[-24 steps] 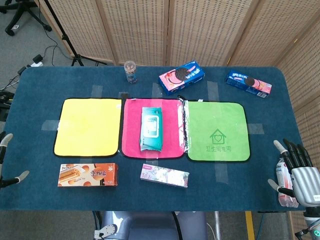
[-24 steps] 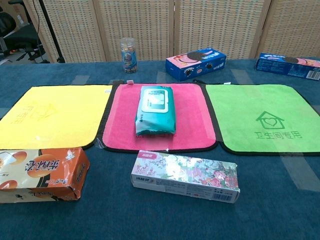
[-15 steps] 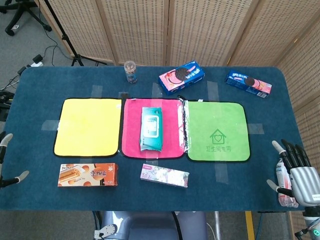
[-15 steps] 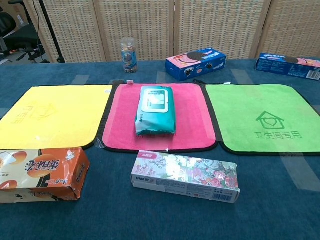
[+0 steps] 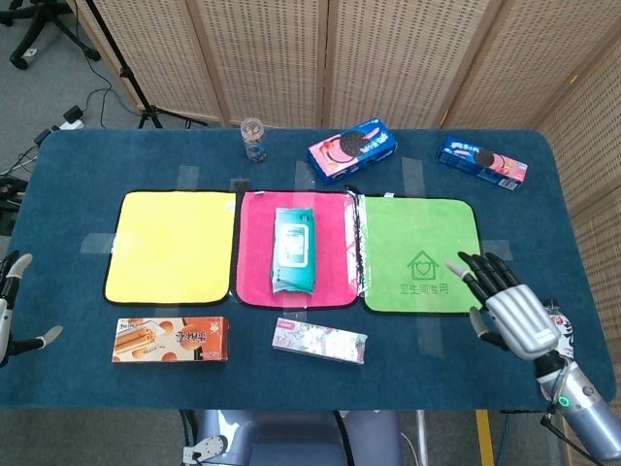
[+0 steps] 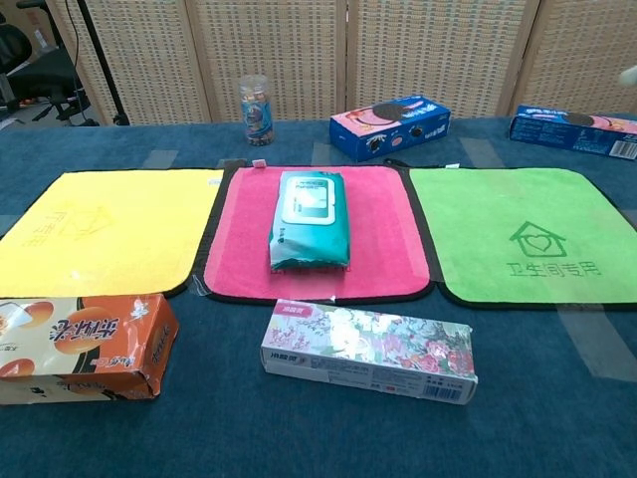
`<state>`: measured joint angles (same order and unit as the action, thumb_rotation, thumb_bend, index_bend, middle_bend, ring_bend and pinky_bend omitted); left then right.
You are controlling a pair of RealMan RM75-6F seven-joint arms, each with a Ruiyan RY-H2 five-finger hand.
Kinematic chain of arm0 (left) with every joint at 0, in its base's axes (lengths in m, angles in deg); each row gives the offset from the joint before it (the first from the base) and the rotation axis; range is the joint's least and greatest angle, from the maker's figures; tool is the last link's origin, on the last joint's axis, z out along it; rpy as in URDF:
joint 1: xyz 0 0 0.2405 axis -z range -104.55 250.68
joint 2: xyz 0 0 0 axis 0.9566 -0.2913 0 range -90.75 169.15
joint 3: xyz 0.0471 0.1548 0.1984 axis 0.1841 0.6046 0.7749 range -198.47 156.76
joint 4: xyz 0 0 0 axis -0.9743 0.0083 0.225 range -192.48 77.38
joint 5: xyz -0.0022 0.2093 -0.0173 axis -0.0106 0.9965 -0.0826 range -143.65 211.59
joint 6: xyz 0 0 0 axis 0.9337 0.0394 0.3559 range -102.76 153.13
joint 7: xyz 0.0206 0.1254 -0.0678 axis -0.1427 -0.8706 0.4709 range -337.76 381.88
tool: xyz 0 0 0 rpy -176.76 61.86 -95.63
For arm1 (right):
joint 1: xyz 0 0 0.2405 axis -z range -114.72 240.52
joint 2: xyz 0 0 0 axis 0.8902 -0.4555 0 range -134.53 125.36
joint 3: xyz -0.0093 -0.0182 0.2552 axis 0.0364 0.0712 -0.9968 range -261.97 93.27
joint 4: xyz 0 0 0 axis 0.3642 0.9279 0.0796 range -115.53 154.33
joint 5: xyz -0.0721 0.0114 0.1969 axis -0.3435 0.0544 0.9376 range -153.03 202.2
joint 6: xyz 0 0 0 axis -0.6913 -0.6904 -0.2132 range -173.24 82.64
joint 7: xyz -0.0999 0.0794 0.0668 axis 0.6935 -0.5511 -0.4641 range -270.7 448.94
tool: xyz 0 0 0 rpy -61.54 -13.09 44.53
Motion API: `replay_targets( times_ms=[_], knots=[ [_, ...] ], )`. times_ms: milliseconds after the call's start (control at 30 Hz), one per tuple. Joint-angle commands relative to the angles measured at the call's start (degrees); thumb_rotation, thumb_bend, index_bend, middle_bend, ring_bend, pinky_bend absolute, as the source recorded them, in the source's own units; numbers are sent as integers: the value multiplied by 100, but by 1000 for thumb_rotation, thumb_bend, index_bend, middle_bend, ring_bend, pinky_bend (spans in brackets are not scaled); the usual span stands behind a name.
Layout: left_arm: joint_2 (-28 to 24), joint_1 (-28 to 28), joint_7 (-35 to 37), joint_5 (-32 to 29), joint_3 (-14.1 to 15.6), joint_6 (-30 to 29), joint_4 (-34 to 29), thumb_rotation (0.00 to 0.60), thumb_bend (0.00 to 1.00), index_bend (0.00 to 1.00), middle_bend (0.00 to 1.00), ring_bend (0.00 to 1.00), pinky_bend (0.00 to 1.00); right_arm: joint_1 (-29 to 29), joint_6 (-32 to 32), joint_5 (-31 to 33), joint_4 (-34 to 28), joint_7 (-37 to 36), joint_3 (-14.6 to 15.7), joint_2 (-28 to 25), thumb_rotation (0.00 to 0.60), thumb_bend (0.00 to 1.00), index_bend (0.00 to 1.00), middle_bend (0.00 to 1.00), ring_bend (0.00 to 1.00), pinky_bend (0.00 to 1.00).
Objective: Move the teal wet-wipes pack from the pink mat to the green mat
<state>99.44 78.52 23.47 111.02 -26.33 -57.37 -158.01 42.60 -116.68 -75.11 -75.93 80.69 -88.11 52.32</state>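
The teal wet-wipes pack [image 5: 294, 249] [image 6: 310, 218] lies lengthwise in the middle of the pink mat [image 5: 255, 272] [image 6: 381, 239]. Right of it the green mat [image 5: 422, 254] [image 6: 523, 234] carries only its printed house logo. My right hand [image 5: 506, 310] hovers open, fingers spread, just past the green mat's front right corner, well away from the pack. Only a sliver of my left hand [image 5: 12, 309] shows at the left edge of the head view, fingers apart and holding nothing. A pale fingertip shows at the chest view's right edge.
A yellow mat [image 5: 173, 246] lies left of the pink one. In front sit an orange snack box [image 5: 171, 340] and a floral box [image 5: 320, 341]. Behind are a small jar [image 5: 253, 140], a pink-and-blue cookie box [image 5: 351, 149] and a blue cookie box [image 5: 481, 161].
My right hand has moved from the table's right front edge left and forward toward the green mat's corner. The pack and my left hand stay put.
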Motion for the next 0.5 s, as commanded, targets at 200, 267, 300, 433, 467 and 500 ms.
replay_targets(
  times_ms=[200, 267, 300, 433, 467, 500],
  knots=[
    [5, 27, -82, -202, -111, 10, -31, 600, 0, 0, 0, 0, 0, -1686, 1949, -79, -421, 208, -463, 130, 600, 1000, 105, 0, 0, 0],
    [21, 49, -120, -293, -138, 60, -21, 600, 0, 0, 0, 0, 0, -2026, 2337, 68, -455, 424, -601, 304, 600, 1000, 113, 0, 0, 0],
    [28, 60, -137, -338, -151, 85, -16, 600, 0, 0, 0, 0, 0, -2170, 2500, 150, -448, 551, -668, 389, 600, 1000, 118, 0, 0, 0],
    [67, 121, -235, -542, -217, 200, 25, 600, 0, 0, 0, 0, 0, -2754, 3116, 703, -279, 1184, -974, 954, 600, 1000, 141, 0, 0, 0],
    [72, 138, -244, -584, -228, 238, 36, 600, 0, 0, 0, 0, 0, -2947, 3309, 859, -182, 1395, -1039, 1170, 600, 1000, 144, 0, 0, 0],
    [75, 148, -255, -612, -236, 259, 45, 600, 1, 0, 0, 0, 0, -3062, 3408, 973, -98, 1554, -1076, 1325, 600, 1000, 148, 0, 0, 0]
  ],
)
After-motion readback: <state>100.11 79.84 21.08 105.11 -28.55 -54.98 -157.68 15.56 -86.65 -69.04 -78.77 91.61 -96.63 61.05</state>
